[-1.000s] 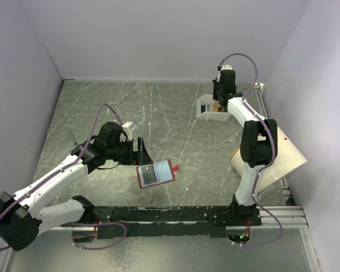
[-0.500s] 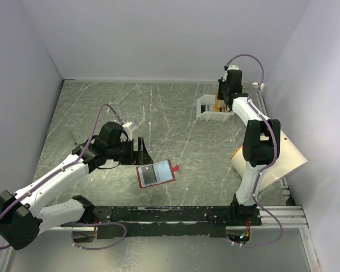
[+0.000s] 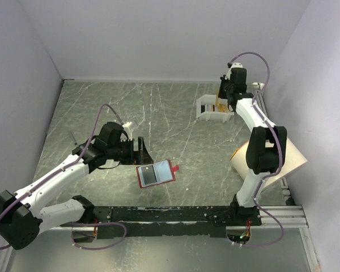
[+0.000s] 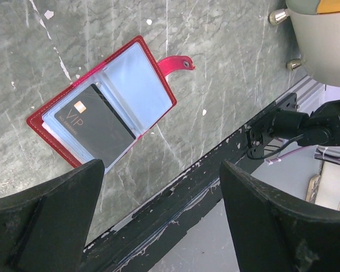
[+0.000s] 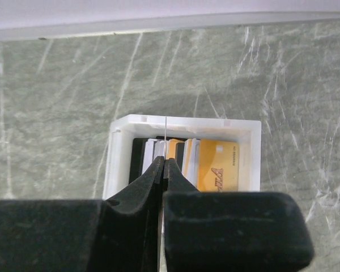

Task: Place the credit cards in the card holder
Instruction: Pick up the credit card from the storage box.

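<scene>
The right hand (image 5: pixel 163 160) hides the near side of the white box (image 5: pixel 184 120) beneath it. In the box the credit cards (image 5: pixel 218 164) stand packed on edge: only an orange face is readable, the rest are slivers. The hand's fingers are pinched together on a thin orange card (image 5: pixel 166 136), seen edge-on over the box. The left hand (image 4: pixel 161 170) hangs spread wide, holding nothing, just beside the red wallet (image 4: pixel 136 85), whose lower corner one finger cuts off. The wallet lies open on the counter (image 3: pixel 158 113) with a dark card (image 4: pixel 96 127) in one pocket, near the front rail (image 4: pixel 215 164), and counter shows all round it. The box sits close to the back wall.
</scene>
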Motion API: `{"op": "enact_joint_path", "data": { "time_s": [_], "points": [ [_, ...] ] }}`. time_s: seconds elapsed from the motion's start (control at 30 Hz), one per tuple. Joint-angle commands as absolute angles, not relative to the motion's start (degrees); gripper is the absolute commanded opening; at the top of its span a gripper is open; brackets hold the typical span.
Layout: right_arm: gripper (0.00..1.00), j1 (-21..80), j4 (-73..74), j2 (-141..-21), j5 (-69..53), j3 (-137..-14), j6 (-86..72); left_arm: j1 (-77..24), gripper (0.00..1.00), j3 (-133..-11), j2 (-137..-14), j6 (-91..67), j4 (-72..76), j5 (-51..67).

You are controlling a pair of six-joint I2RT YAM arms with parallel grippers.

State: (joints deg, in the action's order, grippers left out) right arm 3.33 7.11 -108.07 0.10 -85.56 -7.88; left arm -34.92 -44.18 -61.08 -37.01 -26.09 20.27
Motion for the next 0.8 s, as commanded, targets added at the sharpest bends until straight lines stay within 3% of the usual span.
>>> {"op": "enact_joint_path", "data": {
  "time_s": [0.0, 0.33, 0.77],
  "points": [
    [0.0, 3.2, 8.39, -102.32, -2.75, -84.5, -10.23, -34.54, 0.94, -43.61, -59.74, -38.31, -24.1, 21.41],
    [0.0, 6.51, 9.54, -89.48, -11.7, -75.04, -17.17, -34.54, 0.91, -42.66, -58.5, -44.27, -19.39, 22.65],
    [0.0, 25.39, 1.84, -72.19, -21.22, -57.77, -30.29, -34.45, 0.89, -43.63, -55.8, -51.33, -12.97, 20.8]
  ]
}}
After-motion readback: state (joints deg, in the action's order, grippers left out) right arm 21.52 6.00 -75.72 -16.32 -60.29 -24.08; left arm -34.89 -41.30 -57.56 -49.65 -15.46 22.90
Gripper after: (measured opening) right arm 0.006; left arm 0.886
